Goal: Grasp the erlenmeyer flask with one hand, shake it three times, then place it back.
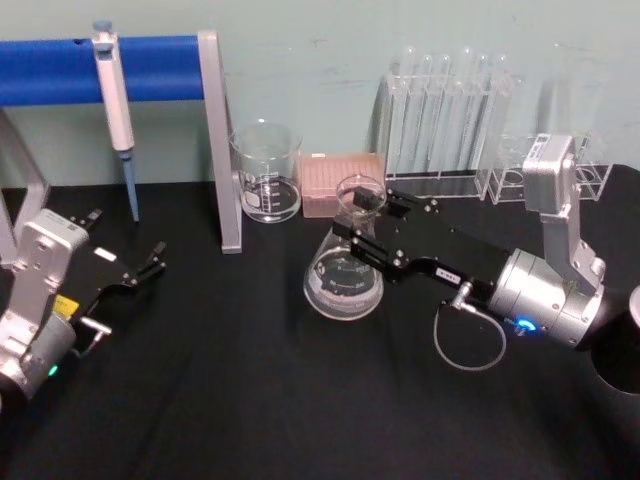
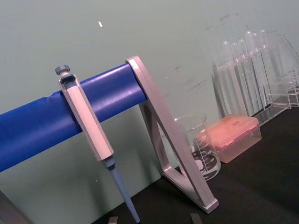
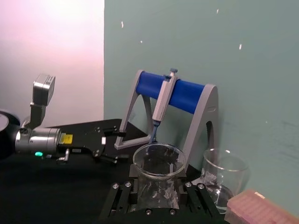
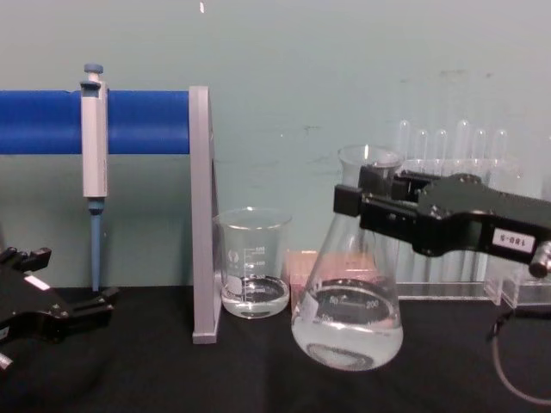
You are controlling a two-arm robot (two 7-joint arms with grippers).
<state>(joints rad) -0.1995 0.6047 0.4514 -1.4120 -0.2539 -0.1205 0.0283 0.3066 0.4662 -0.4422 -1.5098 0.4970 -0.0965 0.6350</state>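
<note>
The erlenmeyer flask (image 1: 343, 280) is clear glass with liquid in its wide base and is held up over the middle of the black table. My right gripper (image 1: 358, 222), black with a small white numbered label, reaches in from the right and is shut on the flask's neck just under the rim. From the side, the flask (image 4: 347, 318) hangs above the cloth with the right gripper (image 4: 349, 202) clamped high on it. In the right wrist view the flask (image 3: 157, 161) sits between the fingers. My left gripper (image 1: 145, 268) lies open at the far left, away from the flask.
A glass beaker (image 1: 267, 172) stands behind the flask to the left, beside a grey stand leg (image 1: 222, 150) carrying a blue bar and a hanging pipette (image 1: 115, 100). A pink tip box (image 1: 340, 182) and a test tube rack (image 1: 450, 120) line the back wall.
</note>
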